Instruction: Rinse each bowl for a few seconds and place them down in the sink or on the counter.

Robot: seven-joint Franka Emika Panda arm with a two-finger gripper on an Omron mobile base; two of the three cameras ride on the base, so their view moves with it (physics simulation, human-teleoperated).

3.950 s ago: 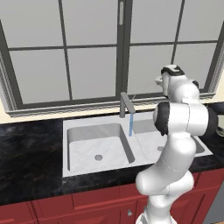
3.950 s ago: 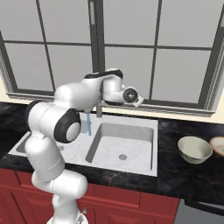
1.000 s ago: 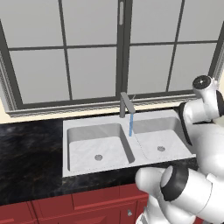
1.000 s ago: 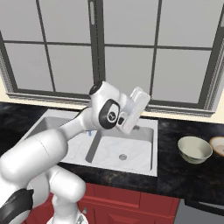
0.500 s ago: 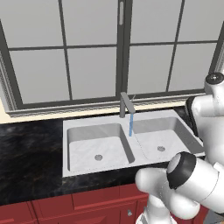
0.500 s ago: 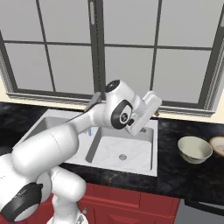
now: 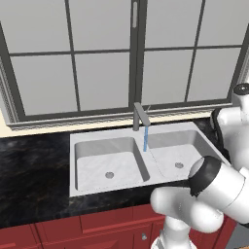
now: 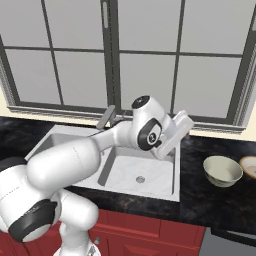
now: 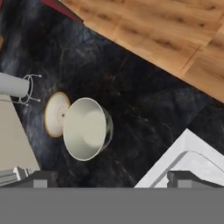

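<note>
Bowl (image 8: 222, 170) upright on counter (image 8: 215, 200), mouth up

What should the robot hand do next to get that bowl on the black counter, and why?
Probably move the gripper closer over the nearer bowl and line its open fingers up with the rim. The bowl sits upright on the counter to the right of the sink, apart from the fingers, nothing is held, and water already runs from the faucet.

Pale bowls on dark stone.
Beige-cream bowl (image 8: 223, 170) beside a tan one (image 8: 248, 166); black bench (image 8: 215, 200) with faint grey veining; light-grey marbled sink (image 7: 92, 168); red cabinets (image 7: 87, 227); thin blue water stream (image 7: 145, 138).
</note>
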